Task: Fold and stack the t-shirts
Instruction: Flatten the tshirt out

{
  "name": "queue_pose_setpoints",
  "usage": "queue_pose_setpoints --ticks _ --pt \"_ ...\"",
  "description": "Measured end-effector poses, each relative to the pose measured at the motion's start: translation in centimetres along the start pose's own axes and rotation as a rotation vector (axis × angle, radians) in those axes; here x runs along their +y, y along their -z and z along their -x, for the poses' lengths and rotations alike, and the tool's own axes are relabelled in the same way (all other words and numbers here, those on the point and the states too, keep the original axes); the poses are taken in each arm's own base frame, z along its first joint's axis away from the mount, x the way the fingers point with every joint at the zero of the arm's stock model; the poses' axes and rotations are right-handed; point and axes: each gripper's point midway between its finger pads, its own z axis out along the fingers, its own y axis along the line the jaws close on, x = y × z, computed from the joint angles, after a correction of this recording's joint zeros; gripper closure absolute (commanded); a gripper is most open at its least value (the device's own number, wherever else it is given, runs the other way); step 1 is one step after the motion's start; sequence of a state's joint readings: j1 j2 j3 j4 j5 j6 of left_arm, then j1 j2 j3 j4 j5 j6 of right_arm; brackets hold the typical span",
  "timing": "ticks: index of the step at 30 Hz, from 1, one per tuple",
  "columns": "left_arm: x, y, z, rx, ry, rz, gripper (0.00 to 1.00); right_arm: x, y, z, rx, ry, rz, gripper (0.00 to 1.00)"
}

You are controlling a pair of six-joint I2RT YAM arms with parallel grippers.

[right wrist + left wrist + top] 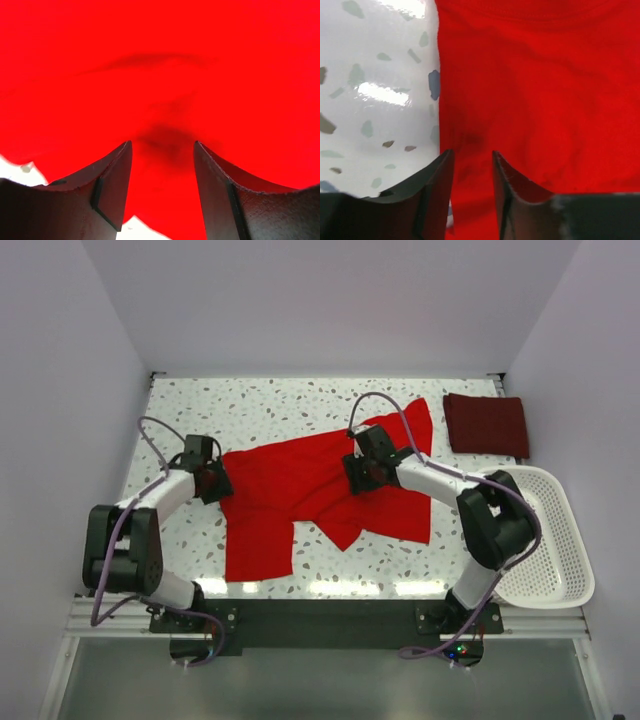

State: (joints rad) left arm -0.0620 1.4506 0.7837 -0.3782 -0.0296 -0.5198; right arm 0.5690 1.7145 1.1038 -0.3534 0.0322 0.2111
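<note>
The bright red t-shirt [300, 490] lies spread and rumpled across the middle of the table. The dark maroon t-shirt [486, 424] lies folded in a square at the back right. My left gripper [212, 480] is at the red shirt's left edge. In the left wrist view it [472, 152] is open, with the jaws a small way apart over the edge of the red cloth [540, 90]. My right gripper [357, 472] is over the shirt's right-hand part. In the right wrist view it [162, 143] is open, low over the red cloth [165, 65].
A white slatted basket [548, 540] stands at the right edge of the speckled table [280, 405], next to the right arm. White walls close in the table at the back and both sides.
</note>
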Motion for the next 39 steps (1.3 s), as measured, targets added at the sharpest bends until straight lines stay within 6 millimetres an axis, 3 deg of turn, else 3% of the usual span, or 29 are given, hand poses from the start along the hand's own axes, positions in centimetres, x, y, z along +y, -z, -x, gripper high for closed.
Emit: queue_pose_setpoints --ticks 5,12,14,18,20,21,24,27,30,33,36,39 --pt "-0.5 -2.4 0.0 0.066 0.026 0.024 0.69 -1.5 -2.5 -0.8 0.031 -0.046 -0.039 0.44" --pt "-2.0 -5.2 4.4 0.016 0.043 0.056 0.71 -3.4 -4.4 1.3 -0.016 -0.098 -0.068 0.43" --pt "-2.5 -6.1 6.1 -0.003 0.044 0.064 0.66 -4.2 -5.2 2.8 -0.032 -0.118 -0.077 0.43" --pt "-3.6 -8.0 10.0 -0.043 0.044 0.073 0.37 -6.1 -7.1 6.6 -0.074 -0.160 -0.085 0.41" --pt "-4.0 -8.5 11.6 -0.062 0.042 0.074 0.30 -7.0 -7.7 8.4 -0.077 -0.167 -0.090 0.36" --pt "-4.1 -8.4 12.2 -0.070 0.039 0.077 0.23 -7.4 -7.7 9.3 -0.085 -0.166 -0.093 0.33" --pt "-3.5 -7.2 12.8 -0.088 0.026 0.106 0.17 -8.0 -6.6 10.5 -0.094 -0.157 -0.100 0.21" --pt "-2.6 -4.2 12.2 -0.118 0.026 0.122 0.15 -7.9 -4.1 10.2 -0.080 -0.143 -0.101 0.15" --pt "-0.9 0.0 9.5 -0.138 0.026 0.127 0.16 -7.4 -0.8 9.2 -0.077 -0.136 -0.095 0.14" --pt "0.3 2.8 6.9 -0.147 0.008 0.115 0.18 -7.1 2.7 7.2 -0.076 -0.140 -0.091 0.14" --pt "1.2 3.4 3.5 -0.102 -0.029 0.117 0.24 -6.9 5.6 4.9 -0.078 -0.151 -0.090 0.14" --pt "1.9 3.2 -0.3 -0.013 -0.077 0.125 0.35 -6.8 7.0 3.1 -0.075 -0.165 -0.089 0.14"
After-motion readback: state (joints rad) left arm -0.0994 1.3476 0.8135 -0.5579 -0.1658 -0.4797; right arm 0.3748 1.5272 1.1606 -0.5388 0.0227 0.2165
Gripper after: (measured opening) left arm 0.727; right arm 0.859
